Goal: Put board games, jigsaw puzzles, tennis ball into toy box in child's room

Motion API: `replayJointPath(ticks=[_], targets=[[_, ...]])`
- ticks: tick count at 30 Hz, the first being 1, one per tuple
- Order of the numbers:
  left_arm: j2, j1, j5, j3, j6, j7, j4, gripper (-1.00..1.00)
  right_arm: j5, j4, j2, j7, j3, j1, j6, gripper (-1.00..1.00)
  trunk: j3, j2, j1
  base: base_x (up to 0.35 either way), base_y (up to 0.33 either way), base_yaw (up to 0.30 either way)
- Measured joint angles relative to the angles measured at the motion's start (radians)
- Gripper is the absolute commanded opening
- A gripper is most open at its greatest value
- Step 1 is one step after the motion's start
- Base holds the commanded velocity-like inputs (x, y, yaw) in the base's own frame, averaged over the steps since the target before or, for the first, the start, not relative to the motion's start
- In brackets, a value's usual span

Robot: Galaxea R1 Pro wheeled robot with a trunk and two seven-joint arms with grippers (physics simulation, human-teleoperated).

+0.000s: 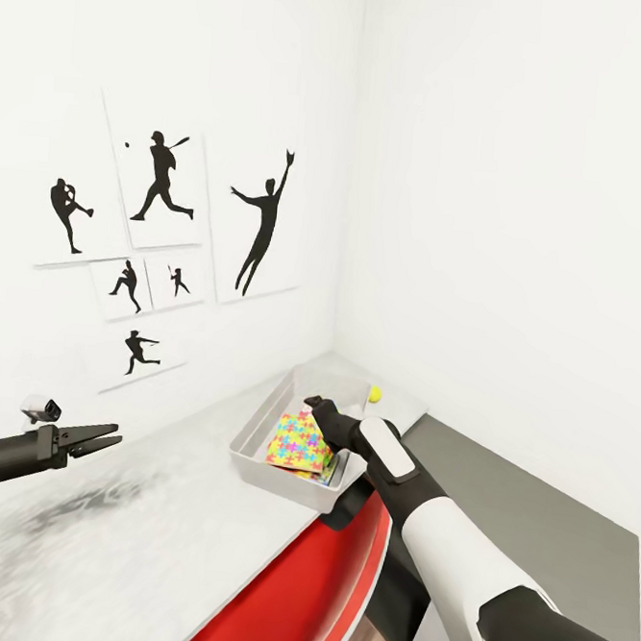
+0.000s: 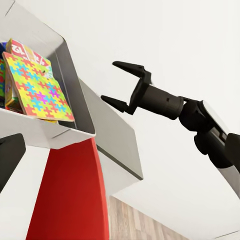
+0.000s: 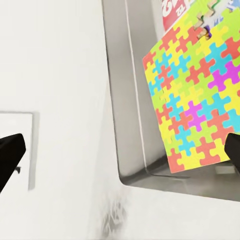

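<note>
The light-grey toy box (image 1: 254,433) sits on the white table (image 1: 131,527) near the room's corner. A bright jigsaw puzzle (image 1: 297,443) leans inside it, over a printed board game (image 2: 26,52). The right wrist view looks close onto the jigsaw puzzle (image 3: 192,105), and the toy box (image 3: 131,90) wall runs beside it. The yellow tennis ball (image 1: 374,394) lies on the table just beyond the box. My right gripper (image 1: 312,404) hovers over the box's right side, open and empty; the left wrist view catches the right gripper (image 2: 122,82) from the side. My left gripper (image 1: 109,436) hangs open above the table, well left of the box.
Black baseball-player silhouettes (image 1: 163,178) hang on the wall behind the table. A red panel (image 1: 319,581) stands under the table's front edge. A dark grey-topped low cabinet (image 1: 535,530) adjoins the table on the right. Wooden floor (image 2: 145,225) lies below.
</note>
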Motion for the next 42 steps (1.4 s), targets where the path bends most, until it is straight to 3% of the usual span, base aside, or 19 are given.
replayJointPath(ticks=[15, 42], targets=[[0.001, 0.0, 0.0, 0.0, 0.0, 0.0, 0.0, 1.0, 0.001, -0.001, 0.0, 0.009, 0.001, 0.0, -0.003, 1.0, 0.0, 0.0, 0.0, -0.085, -0.008, -0.01], [0.002, 0.0, 0.0, 0.0, -0.014, -0.002, 0.0, 1.0, 0.003, -0.028, 0.0, 0.011, 0.013, 0.0, -0.003, 1.0, 0.025, -0.002, 0.0, -0.014, -0.046, -0.171]])
